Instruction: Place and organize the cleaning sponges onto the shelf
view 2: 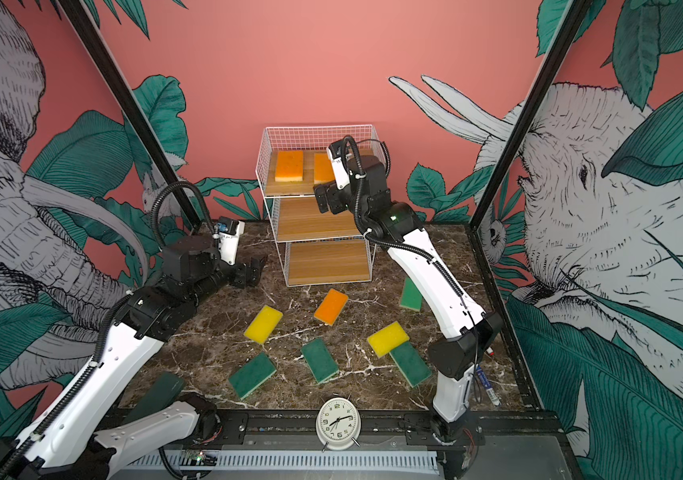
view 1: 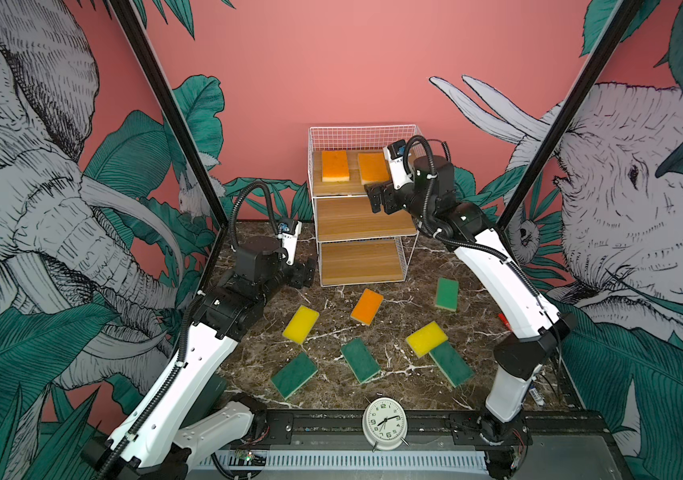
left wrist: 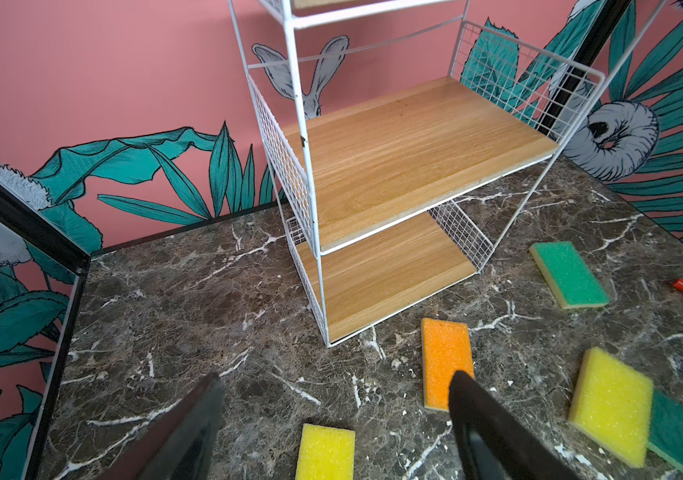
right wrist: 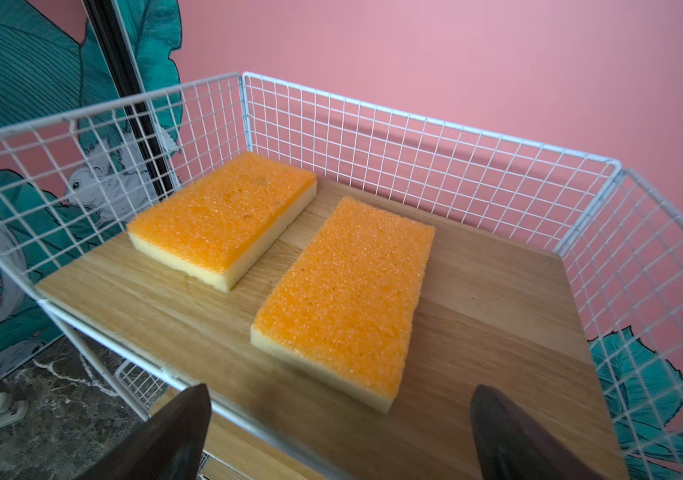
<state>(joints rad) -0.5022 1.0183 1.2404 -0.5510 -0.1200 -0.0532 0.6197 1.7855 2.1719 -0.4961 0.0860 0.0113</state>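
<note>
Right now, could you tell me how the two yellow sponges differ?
The left yellow sponge lies flat on the table, touching nothing; the right yellow sponge covers a corner of a green sponge. In both top views the left one lies left of the loose orange sponge, the right one to its right. Both share colour and shape, and neither is on the shelf yet.

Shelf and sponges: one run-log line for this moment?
shelf: two orange sponges on top tier | table: other sponges loose | right end effector: open, empty | left end effector: open, empty
</note>
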